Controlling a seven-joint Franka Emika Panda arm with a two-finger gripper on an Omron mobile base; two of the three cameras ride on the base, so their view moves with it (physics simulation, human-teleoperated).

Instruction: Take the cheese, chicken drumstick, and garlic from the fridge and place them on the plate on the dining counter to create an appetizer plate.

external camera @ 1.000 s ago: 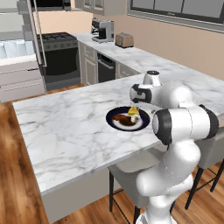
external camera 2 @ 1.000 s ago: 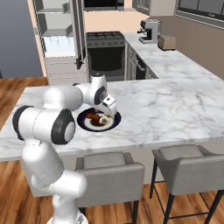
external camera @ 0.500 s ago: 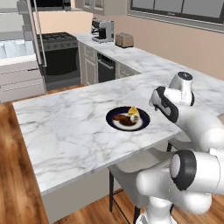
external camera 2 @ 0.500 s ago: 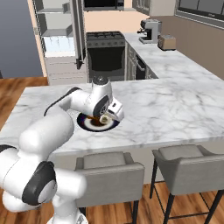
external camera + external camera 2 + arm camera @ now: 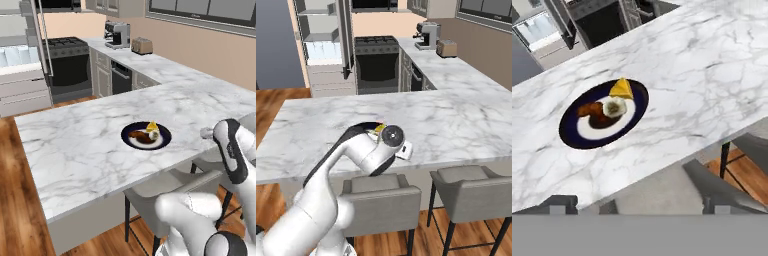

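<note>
The plate (image 5: 130, 142) with its navy rim sits on the dining counter (image 5: 75, 150) near the front edge. On it lie the yellow cheese (image 5: 152, 126), the whitish garlic (image 5: 154, 134) and the brown chicken drumstick (image 5: 138, 135), close together. The hand view looks down on the same plate (image 5: 574, 135), with the cheese (image 5: 622, 88), garlic (image 5: 614, 106) and drumstick (image 5: 591, 111). My gripper (image 5: 637, 207) is open and empty, held back from the plate over the counter's front edge. My arm (image 5: 363, 150) hides most of the plate in the right base view. The fridge (image 5: 321, 45) stands open at the back.
Two grey stools (image 5: 468, 192) (image 5: 381, 195) stand under the counter's front edge. A black oven (image 5: 67, 65) is beside the fridge. A coffee machine (image 5: 117, 35) and a toaster (image 5: 142, 46) sit on the back counter. Wooden floor surrounds the dining counter.
My hand has pulled away from the plate, back and to the right toward the counter's front edge. The three foods stay on the plate.
</note>
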